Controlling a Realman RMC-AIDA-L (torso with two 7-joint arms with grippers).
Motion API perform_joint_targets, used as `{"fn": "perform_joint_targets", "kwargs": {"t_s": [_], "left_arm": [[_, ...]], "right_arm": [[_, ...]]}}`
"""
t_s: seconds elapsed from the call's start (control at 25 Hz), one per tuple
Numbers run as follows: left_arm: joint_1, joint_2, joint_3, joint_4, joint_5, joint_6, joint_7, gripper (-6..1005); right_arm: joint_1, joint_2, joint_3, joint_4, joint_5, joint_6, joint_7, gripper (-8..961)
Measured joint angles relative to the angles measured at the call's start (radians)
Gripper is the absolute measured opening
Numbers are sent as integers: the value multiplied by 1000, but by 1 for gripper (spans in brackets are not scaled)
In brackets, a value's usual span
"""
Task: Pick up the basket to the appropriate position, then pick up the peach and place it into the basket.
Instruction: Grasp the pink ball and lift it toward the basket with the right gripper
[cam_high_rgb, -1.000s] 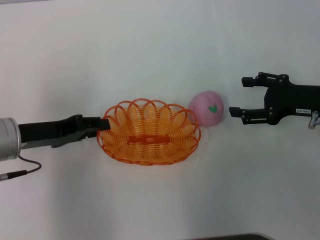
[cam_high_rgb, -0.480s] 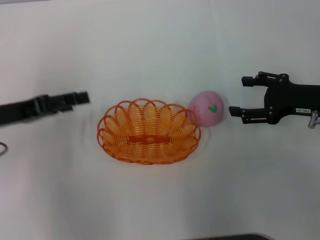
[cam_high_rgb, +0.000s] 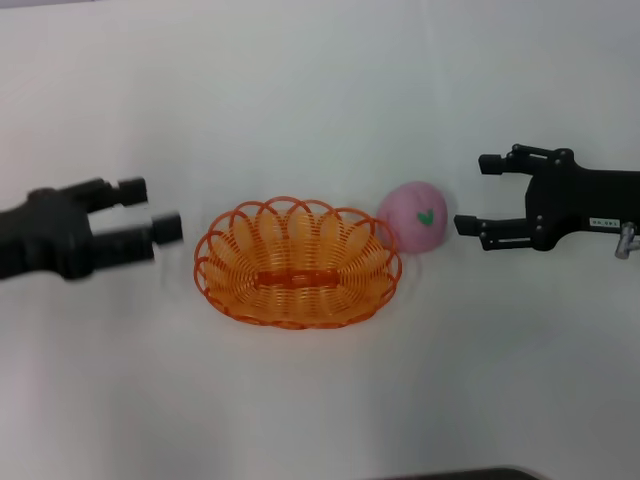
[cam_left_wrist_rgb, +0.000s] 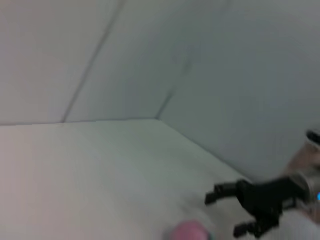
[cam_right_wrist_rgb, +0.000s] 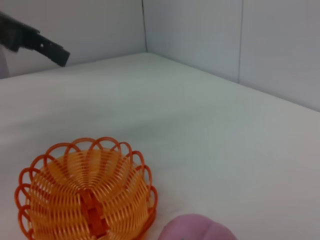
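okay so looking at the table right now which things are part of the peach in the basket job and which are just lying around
Part of the job: basket, peach beside it, right end effector open near the peach, left end effector open, clear of the basket.

Just lying about: nothing else shows on the white table.

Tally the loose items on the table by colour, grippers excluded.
Orange: 1, the basket
Pink: 1, the peach, on the table beside the basket's right end
Total: 2
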Motion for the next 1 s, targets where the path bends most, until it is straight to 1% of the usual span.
{"fn": "perform_joint_targets", "kwargs": {"t_s": [0.24,0.44,0.48,0.56,0.72,1.0], "left_arm": [[17,-4,5,-11,76,56,319,841],[48,-7,-8,-56,83,67,480,834],[48,-7,-8,-56,83,67,480,835],[57,-8,-12,-103,107,53,533,837],[57,-9,-12,-156,150,32,553,838],[60,-9,-16,-215,197,-6,593,834]], "right_arm": [[1,0,1,3,0,-3,0,932],[1,0,2,5,0,-3,0,932],[2,1,2,5,0,-3,0,932],[2,2,2,5,0,-3,0,932],[1,2,2,5,0,-3,0,933],[-7,2,-5,2,0,-3,0,933]]}}
